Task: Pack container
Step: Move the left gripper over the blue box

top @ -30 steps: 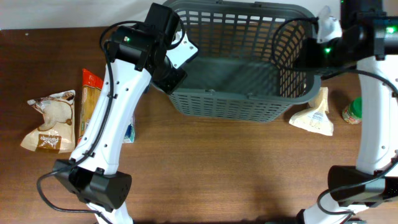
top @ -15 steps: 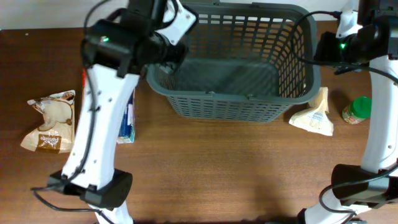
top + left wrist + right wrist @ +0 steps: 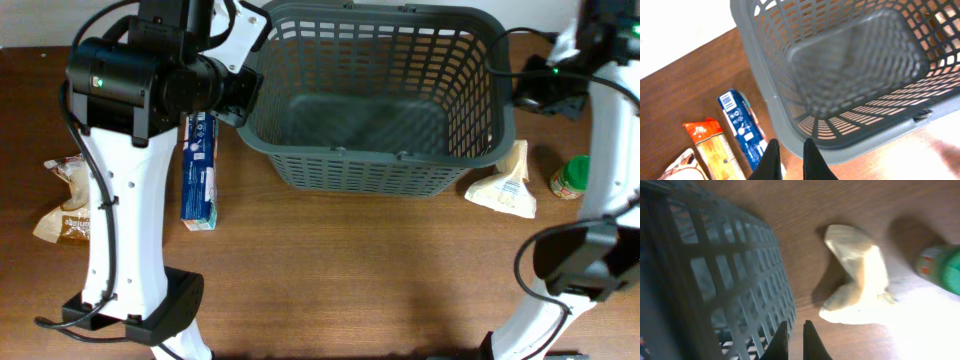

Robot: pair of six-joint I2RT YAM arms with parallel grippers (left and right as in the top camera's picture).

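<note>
The dark grey lattice basket (image 3: 370, 170) sits mouth-up at 12 o'clock on the worktop (image 3: 380, 280), long axis 9-to-3, with open wood at its 6, a blue box (image 3: 198, 170) at 8 and a pale bag (image 3: 505, 185) at 4, while the left tool (image 3: 790, 146) and right tool (image 3: 795, 328) are narrow, gripping nothing.

The brown wooden table (image 3: 350, 270) carries the grey basket (image 3: 380, 175) at far centre, a blue box (image 3: 198, 170) and tan snack bag (image 3: 62, 205) to the left, and a pale pouch (image 3: 505, 185) and green-capped jar (image 3: 572, 178) to the right.
</note>
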